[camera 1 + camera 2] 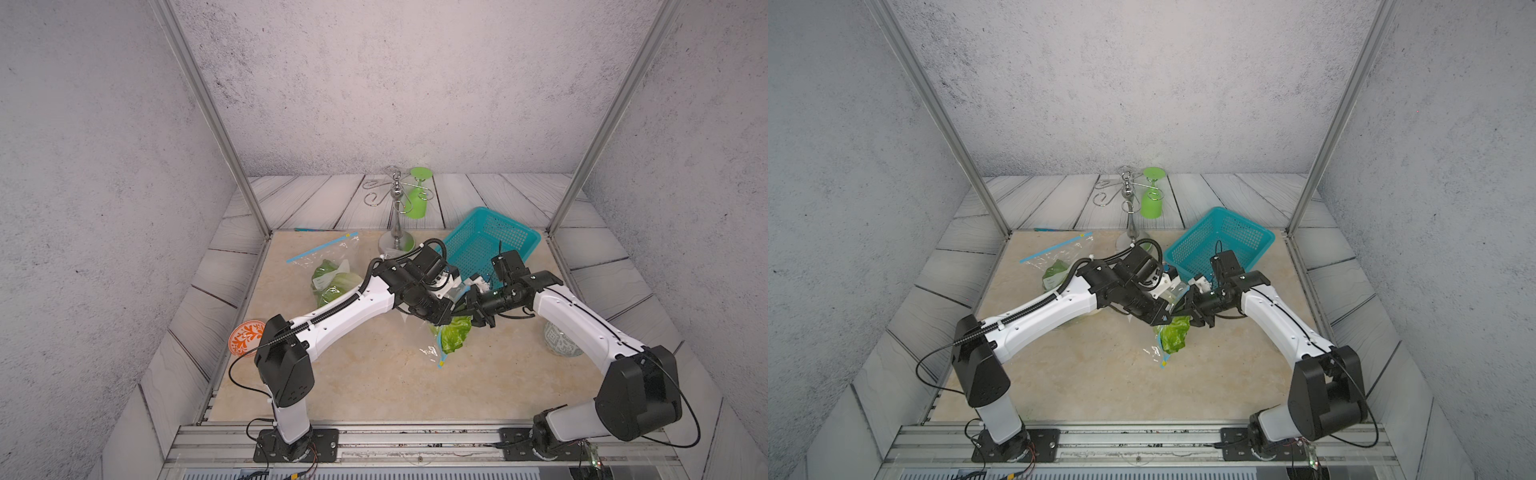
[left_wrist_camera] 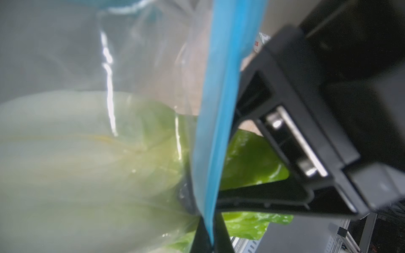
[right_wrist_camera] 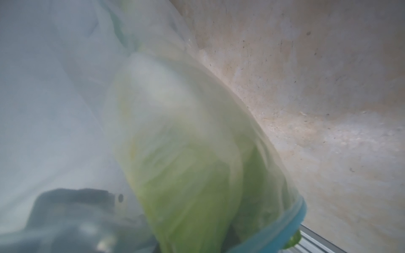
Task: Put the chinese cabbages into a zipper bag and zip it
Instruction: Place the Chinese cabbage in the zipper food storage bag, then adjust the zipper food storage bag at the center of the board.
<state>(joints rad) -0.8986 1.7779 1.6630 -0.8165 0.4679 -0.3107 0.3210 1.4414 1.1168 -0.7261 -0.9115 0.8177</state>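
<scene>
A clear zipper bag (image 1: 432,353) hangs between my two arms at the table's middle. A chinese cabbage (image 1: 455,338) sits in it, green leaves poking out past the mouth. My left gripper (image 2: 208,238) is shut on the bag's blue zip strip (image 2: 221,109). In the left wrist view my right gripper (image 2: 230,153) stands at the bag's mouth, fingers apart, with the green leaf between them. The right wrist view shows the cabbage (image 3: 186,164) through plastic. More cabbages (image 1: 332,282) lie with a second zipper bag (image 1: 328,257) at the back left, partly hidden by my left arm.
A teal basket (image 1: 490,245) lies tilted at the back right, close behind both wrists. A metal stand (image 1: 397,208) holds a green goblet (image 1: 417,199) at the back. An orange patterned plate (image 1: 246,337) is at the left edge, a patterned cup (image 1: 561,340) at the right.
</scene>
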